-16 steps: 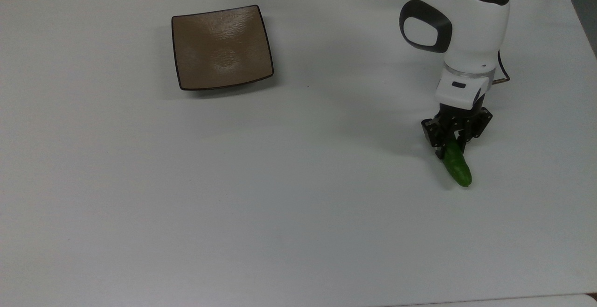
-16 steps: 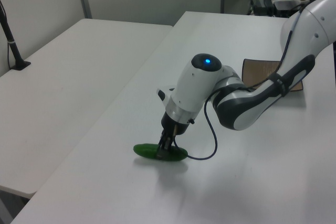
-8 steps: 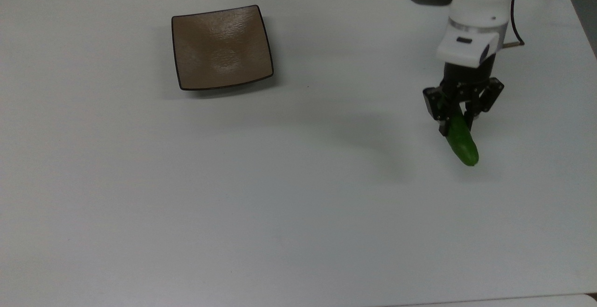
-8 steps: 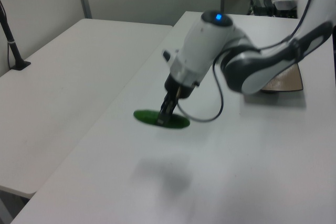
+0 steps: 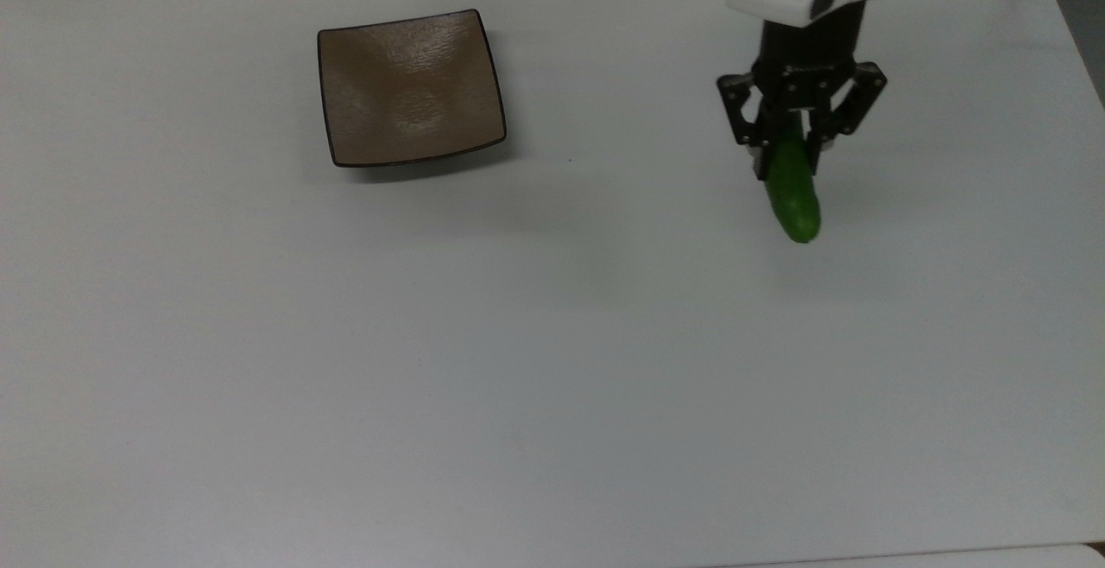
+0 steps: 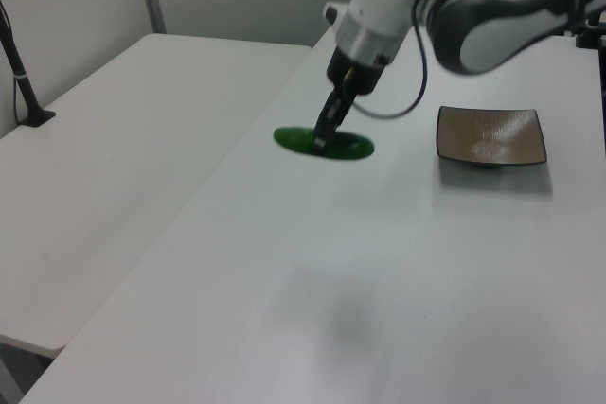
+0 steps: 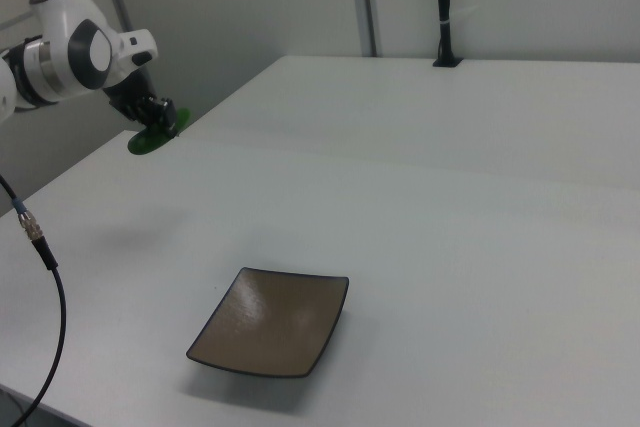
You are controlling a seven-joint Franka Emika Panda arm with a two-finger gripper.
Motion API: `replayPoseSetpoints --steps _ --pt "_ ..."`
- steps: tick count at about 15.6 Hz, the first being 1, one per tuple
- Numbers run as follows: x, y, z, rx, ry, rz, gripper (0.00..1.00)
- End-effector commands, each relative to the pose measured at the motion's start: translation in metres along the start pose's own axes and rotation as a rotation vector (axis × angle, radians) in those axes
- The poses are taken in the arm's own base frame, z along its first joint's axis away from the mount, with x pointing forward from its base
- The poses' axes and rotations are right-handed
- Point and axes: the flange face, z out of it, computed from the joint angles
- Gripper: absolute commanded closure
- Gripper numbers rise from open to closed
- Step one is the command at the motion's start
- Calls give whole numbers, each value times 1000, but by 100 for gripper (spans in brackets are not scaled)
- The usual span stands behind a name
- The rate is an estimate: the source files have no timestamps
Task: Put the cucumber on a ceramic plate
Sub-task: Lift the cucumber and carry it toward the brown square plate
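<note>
Carrying the cucumber toward the ceramic plate

The cucumber hangs clear of the white tabletop, clamped around its middle between the jaws of the gripper, level and well apart from the plate at the top view's left. Pickup looks done; the traverse, lowering and release onto the bare plate remain.

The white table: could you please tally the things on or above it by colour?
Green: 1, the cucumber, held in the gripper above the table.
Brown: 1, the ceramic plate, nothing in it.
Total: 2.
</note>
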Motion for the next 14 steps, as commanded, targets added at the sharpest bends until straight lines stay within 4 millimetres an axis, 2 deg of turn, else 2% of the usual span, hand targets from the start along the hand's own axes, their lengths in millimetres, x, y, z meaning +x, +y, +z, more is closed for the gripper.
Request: replayPoseSetpoints --steps 1,3,4,8,10,14 --pt "-14 51 -40 12 -68 -32 86" --pt "-19 79 -59 -1 -111 -50 86" --pt "-25 101 -70 -8 -140 -65 86" --pt "-52 151 -85 -5 -214 -93 85" --pt "-64 175 -89 -20 -273 -92 85" --pt "-99 217 -77 -28 -368 -137 85"
